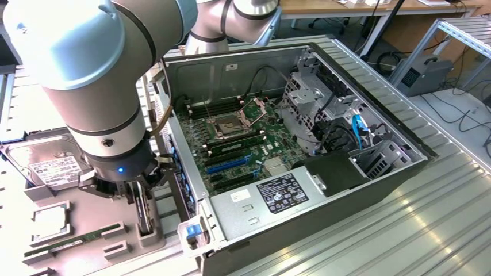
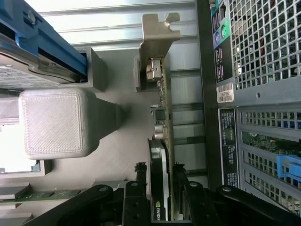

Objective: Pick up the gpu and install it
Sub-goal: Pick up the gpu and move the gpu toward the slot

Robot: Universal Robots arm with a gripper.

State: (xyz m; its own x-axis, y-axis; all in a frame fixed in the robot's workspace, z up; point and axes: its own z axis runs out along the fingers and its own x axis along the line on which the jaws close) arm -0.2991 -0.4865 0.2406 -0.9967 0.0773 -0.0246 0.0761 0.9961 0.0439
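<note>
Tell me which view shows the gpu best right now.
The wrist view: the gpu stands edge-on there, with its silver bracket, green board and black cooler all distinct. The exterior view gives a thin dark edge of it under the pincer, upright in the gray holder beside the open computer case.

gpu [image 2: 165,136] near end and claw [image 2: 160,165] base, edge-cropped

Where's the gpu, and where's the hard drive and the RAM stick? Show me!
gpu [image 2: 158,37], wrist view, on its silver end bracket.
hard drive [image 1: 52,169], exterior view, on its white label.
RAM stick [image 1: 65,244], exterior view, on the middle of its green board.
</note>
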